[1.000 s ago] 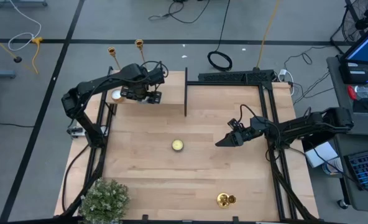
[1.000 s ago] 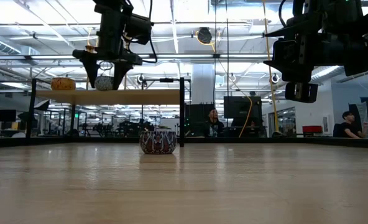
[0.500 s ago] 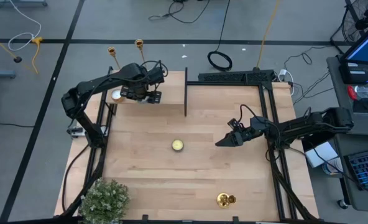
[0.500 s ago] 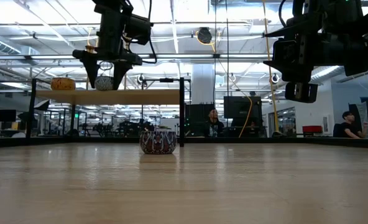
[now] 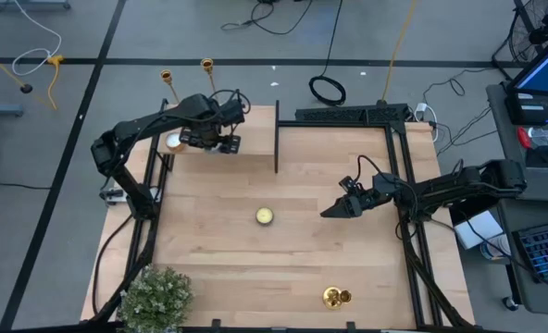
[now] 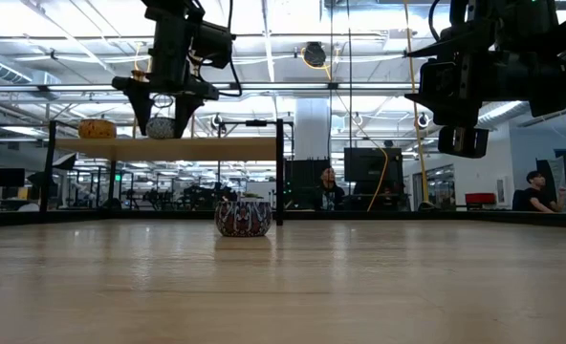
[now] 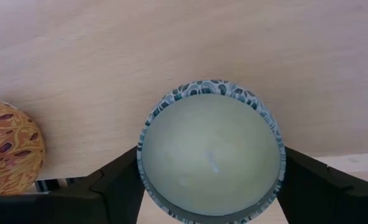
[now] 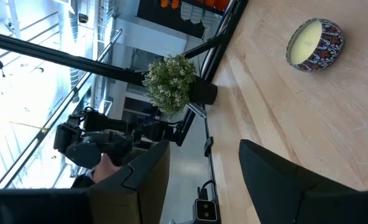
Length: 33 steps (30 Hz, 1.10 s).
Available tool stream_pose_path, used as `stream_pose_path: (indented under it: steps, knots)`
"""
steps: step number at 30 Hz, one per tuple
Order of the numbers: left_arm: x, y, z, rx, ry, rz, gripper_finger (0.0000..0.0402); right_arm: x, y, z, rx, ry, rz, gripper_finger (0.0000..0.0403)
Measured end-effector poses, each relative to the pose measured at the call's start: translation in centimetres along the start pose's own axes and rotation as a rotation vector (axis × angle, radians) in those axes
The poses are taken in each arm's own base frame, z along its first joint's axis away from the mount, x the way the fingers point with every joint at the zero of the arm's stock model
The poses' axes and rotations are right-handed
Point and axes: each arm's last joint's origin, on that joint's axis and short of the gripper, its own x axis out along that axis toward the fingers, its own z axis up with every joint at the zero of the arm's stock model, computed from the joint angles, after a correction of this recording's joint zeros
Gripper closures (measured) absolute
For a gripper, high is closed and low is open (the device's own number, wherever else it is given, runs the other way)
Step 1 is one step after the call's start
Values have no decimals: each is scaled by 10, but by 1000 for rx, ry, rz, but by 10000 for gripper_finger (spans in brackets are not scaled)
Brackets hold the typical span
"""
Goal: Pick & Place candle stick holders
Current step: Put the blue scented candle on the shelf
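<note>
Two gold candle stick holders [image 5: 167,76] [image 5: 206,65] show at the far left, beyond my left arm. A third candle stick holder [image 5: 336,297] sits on the table near its front edge, right of the middle. My left gripper [image 7: 209,180] points down over the wooden shelf [image 6: 216,149] at the far left. It is closing on a candle in a blue-green patterned tin [image 7: 210,152]. My right gripper [image 5: 330,212] hangs level above the table's right half, open, with nothing between its fingers. My left gripper is closing to pinch the candle tin's round wall [image 7: 144,168] between its two fingers [image 7: 119,183], one on each opposite side. The fingers come from above, pointing down. The tin stays upright, its bottom [image 6: 161,137] at the shelf's top; whether it is lifted clear I cannot tell.
A white candle in an orange patterned tin stands on the shelf beside my left gripper. Another candle in a red-blue tin [image 5: 265,215] stands mid-table. A black upright post [image 5: 277,139] rises at the far edge. A potted plant [image 5: 154,296] fills the near left corner.
</note>
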Motion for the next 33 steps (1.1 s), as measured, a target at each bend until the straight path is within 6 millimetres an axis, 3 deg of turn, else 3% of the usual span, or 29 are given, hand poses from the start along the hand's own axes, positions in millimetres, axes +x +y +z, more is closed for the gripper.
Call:
stream_pose_path:
  steps: [8, 16, 25, 33]
  knots:
    - [1, 2, 5, -9, -14, -10, 72, 0, 0, 0, 0, -5, -2, 211]
    - [1, 2, 6, 10, -11, -14, 107, 0, 0, 1, 0, -18, -6, 211]
    - [1, 2, 5, 12, 11, -26, 14, 0, 0, 1, 0, -22, -8, 211]
    - [-11, -3, 6, 26, -32, -42, 18, 0, -1, 1, 2, -23, -12, 211]
